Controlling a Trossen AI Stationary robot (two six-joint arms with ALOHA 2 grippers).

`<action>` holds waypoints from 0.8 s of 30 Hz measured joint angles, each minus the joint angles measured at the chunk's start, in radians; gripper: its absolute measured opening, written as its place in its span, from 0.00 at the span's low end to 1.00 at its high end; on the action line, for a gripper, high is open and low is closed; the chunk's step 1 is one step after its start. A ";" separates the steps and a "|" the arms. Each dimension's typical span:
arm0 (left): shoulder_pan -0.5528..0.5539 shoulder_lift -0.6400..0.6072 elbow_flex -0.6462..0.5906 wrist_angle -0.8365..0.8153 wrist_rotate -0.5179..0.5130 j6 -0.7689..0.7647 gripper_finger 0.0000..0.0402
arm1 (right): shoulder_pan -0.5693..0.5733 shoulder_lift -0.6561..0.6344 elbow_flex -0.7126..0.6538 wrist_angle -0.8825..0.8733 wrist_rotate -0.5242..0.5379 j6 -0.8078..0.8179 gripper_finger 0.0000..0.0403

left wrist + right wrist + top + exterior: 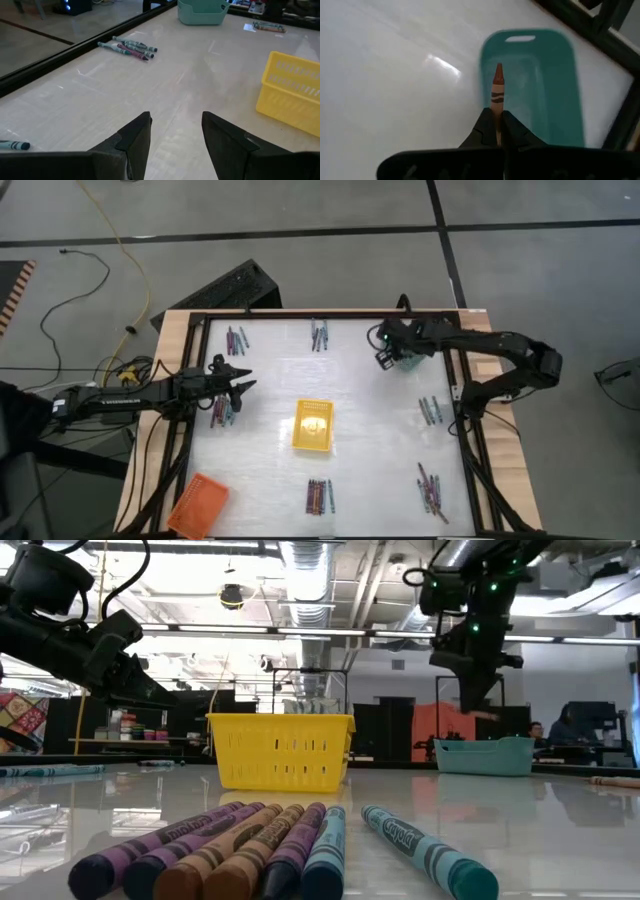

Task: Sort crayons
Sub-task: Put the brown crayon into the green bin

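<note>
An orange-brown crayon (497,90) is clenched in the right pincer (498,122) and held above the teal tray (555,85) at the far right of the worktop (380,430). The left pincer (175,132) is held released above the worktop's left side. Further crayon clusters (318,496) are scattered around the yellow basket (313,425).

A glossy white counter (380,440) in a dark frame carries a yellow basket (312,425) near its middle, a teal tray (484,755) at the far right corner and an orange tray (199,504) at the near left edge. Small clusters of crayons (318,497) lie scattered around its borders.
</note>
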 joint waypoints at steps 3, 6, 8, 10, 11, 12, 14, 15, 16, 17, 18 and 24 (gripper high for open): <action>0.000 0.000 0.000 0.000 0.000 0.000 0.42 | -0.068 0.001 0.000 0.006 -0.037 -0.072 0.00; 0.000 0.000 0.000 0.000 0.000 0.000 0.42 | -0.121 0.008 0.000 0.019 -0.055 -0.119 0.00; 0.000 0.000 0.000 0.000 0.000 0.000 0.42 | -0.151 0.017 0.000 0.019 -0.071 -0.146 0.00; 0.000 0.000 0.000 0.000 0.000 0.000 0.42 | -0.175 0.037 0.000 0.020 -0.109 -0.163 0.00; 0.000 0.000 0.000 0.000 0.000 0.000 0.42 | -0.182 0.050 0.000 0.020 -0.119 -0.173 0.00; 0.000 0.000 0.000 0.000 0.000 0.000 0.42 | -0.187 0.065 0.000 0.020 -0.123 -0.179 0.00; 0.000 0.000 0.000 0.000 0.000 0.000 0.42 | -0.192 0.097 0.000 0.022 -0.131 -0.183 0.00; 0.000 0.000 0.000 0.000 0.000 0.000 0.42 | -0.195 0.113 0.000 0.024 -0.136 -0.182 0.00; 0.000 0.000 0.000 0.000 0.000 0.000 0.42 | -0.195 0.128 0.000 0.026 -0.137 -0.180 0.00; 0.000 0.000 0.000 0.000 0.000 0.000 0.42 | -0.198 0.139 0.000 0.026 -0.137 -0.176 0.01; 0.000 0.000 0.000 0.000 0.000 0.000 0.42 | -0.202 0.153 0.000 0.026 -0.137 -0.174 0.01; 0.000 0.000 0.000 0.000 0.000 -0.001 0.42 | -0.212 0.219 0.000 0.045 -0.136 -0.173 0.09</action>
